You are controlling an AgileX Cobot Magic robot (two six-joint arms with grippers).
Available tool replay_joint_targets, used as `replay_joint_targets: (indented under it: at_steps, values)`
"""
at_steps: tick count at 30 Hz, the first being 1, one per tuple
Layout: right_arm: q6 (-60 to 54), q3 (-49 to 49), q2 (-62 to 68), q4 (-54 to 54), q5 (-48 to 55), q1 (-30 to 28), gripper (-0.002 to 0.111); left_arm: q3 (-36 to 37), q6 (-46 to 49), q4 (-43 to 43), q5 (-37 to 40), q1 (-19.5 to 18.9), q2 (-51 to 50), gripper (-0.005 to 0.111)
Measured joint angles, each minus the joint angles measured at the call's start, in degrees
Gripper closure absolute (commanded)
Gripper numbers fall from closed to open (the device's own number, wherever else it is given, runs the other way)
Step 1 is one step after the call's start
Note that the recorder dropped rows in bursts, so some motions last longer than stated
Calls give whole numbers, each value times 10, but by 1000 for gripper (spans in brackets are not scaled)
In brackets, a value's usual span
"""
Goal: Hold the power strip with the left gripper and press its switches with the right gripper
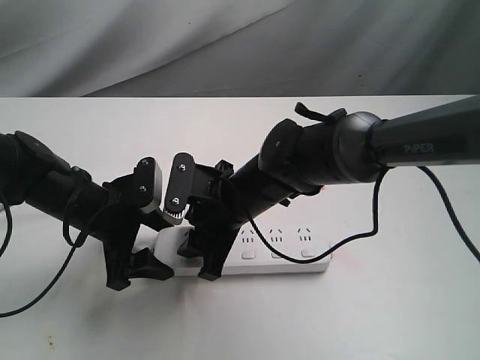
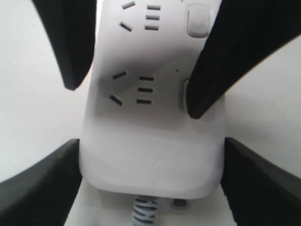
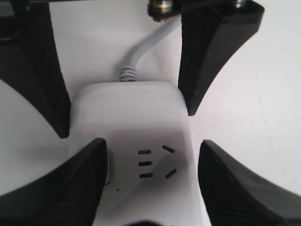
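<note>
The white power strip (image 1: 289, 259) lies on the white table, with its cable end towards the left arm. My left gripper (image 2: 151, 142) is shut on that rounded end, one finger against each long side, and the grey cable (image 2: 143, 212) leaves between them. My right gripper (image 3: 151, 142) stands open astride the strip over the first socket (image 3: 155, 162). One of its fingertips (image 2: 200, 96) rests on the first of the switches (image 2: 184, 92), mostly covering it. The second switch (image 2: 198, 20) is uncovered. In the exterior view both grippers (image 1: 142, 274) (image 1: 201, 259) crowd the strip's left end.
Three more switches (image 1: 277, 254) and their sockets show along the strip to the right. A black arm cable (image 1: 352, 236) loops over the strip. A grey cloth backdrop (image 1: 225, 45) hangs behind the table.
</note>
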State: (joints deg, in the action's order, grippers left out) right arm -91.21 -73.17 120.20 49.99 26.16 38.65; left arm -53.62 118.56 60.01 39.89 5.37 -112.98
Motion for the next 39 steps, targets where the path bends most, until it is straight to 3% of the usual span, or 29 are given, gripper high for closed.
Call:
replay_joint_targets:
  at_steps: [30,39]
  values:
    - [-17,2,-62,-29,3,0,54,0,0,0,0,0,0,39]
    - [-17,58,-84,-51,-1,-16,54,0,0,0,0,0,0,39]
